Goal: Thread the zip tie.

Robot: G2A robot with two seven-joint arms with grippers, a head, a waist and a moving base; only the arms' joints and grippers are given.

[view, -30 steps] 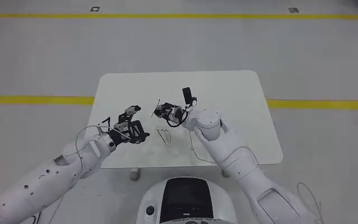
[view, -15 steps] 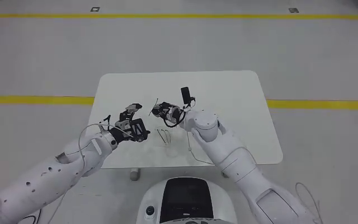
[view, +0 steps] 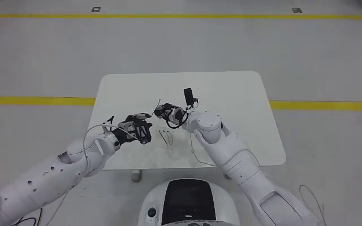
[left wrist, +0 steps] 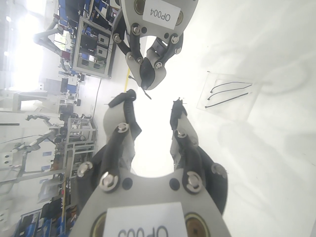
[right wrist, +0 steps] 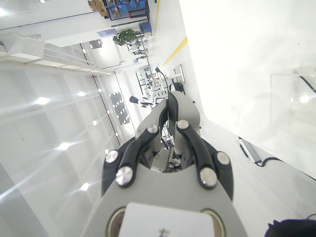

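Step in hand: alignment ahead of threading; no loop is formed yet.
Right jaws: pinched shut on the zip tie [left wrist: 147, 94], held above the bench [view: 226, 90] with a short end projecting toward the left jaws.
Left jaws: about half open, closing and empty, just beside that end, not touching it.
Next move: probably close on the free end. The strap is thin and flexible, so fine alignment is required.
Surroundings: three spare ties [left wrist: 227, 99] lie on a clear sheet [left wrist: 237, 110] nearby.
Obstruction: none in the path.
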